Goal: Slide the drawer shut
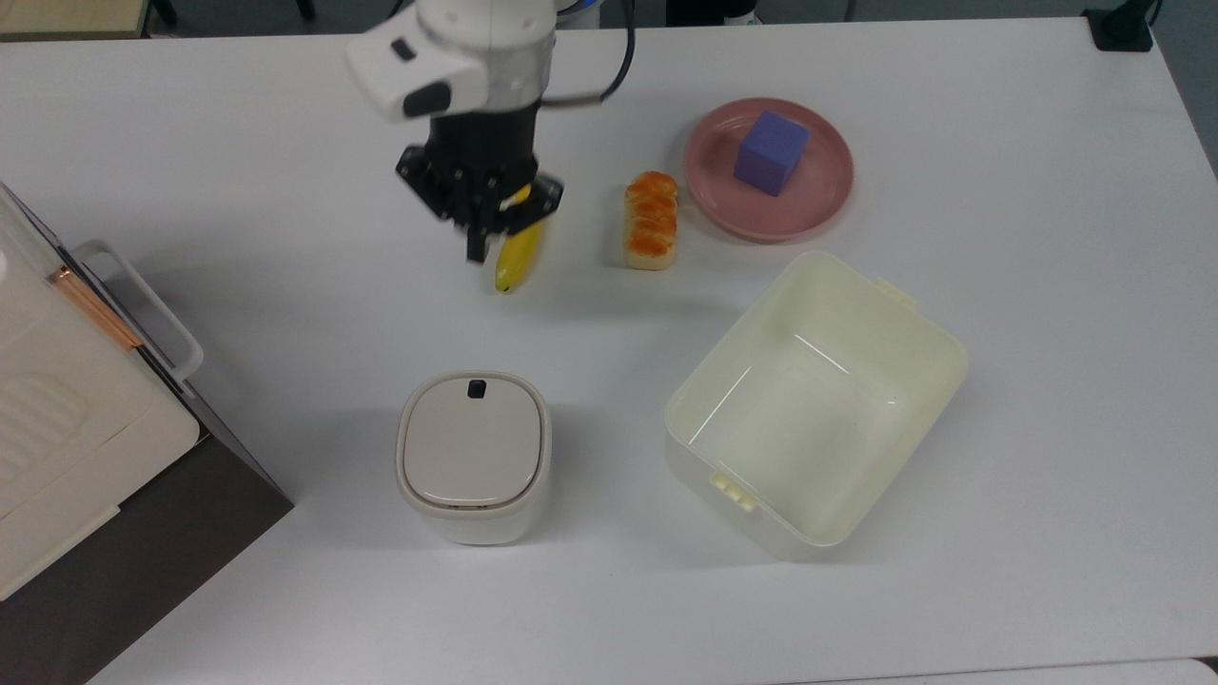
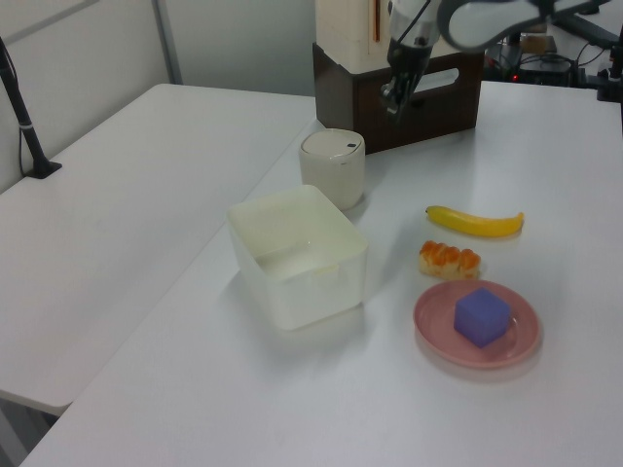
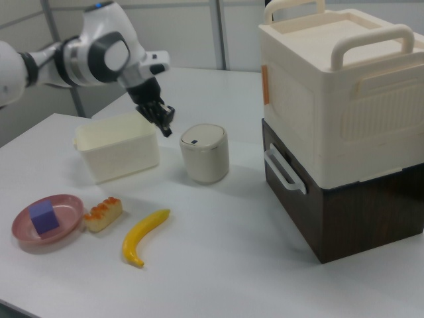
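Right view: drawer flush in the dark cabinet, white loop handle proud — stiff, probably light, best pushed on the front panel; hand empty, well apart, opening unclear.

No text, label, brand, number or sign can be read anywhere in these views.
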`<state>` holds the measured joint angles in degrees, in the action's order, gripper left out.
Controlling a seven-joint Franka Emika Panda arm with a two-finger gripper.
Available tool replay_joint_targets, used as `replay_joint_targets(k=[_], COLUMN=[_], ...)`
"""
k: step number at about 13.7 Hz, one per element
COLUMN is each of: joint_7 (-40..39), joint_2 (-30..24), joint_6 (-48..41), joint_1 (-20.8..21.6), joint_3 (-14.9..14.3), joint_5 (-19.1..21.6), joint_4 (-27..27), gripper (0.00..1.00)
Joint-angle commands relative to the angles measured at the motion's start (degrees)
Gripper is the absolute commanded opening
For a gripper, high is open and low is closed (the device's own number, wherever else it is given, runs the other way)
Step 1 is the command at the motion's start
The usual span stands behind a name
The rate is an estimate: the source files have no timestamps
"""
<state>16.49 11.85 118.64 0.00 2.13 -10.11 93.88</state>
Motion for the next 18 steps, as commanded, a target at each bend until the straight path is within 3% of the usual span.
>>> replay_joint_targets(k=[1,5,7,8,9,18], joint_7=[-5.33,-6.30,-6.30,-6.21,-6.21,-6.47], joint_2=[-5.34,-7.45,-7.81,-7.81,-7.81,-7.98], joint_6=[-8.49,-15.10,-15.81,-15.81,-15.90,-20.90], joint_1=[1.23,3.69,3.69,3.52,3.52,2.90], joint_3=[-0.99,-1.52,-1.51,-1.43,-1.43,-1.16], joint_5=[2.29,4.14,4.14,4.14,4.14,5.01], joint_4=[1.39,1.39,1.31,1.22,1.22,-0.01], gripper=[0.21,0.33,0.62,0.88,1.00,1.00])
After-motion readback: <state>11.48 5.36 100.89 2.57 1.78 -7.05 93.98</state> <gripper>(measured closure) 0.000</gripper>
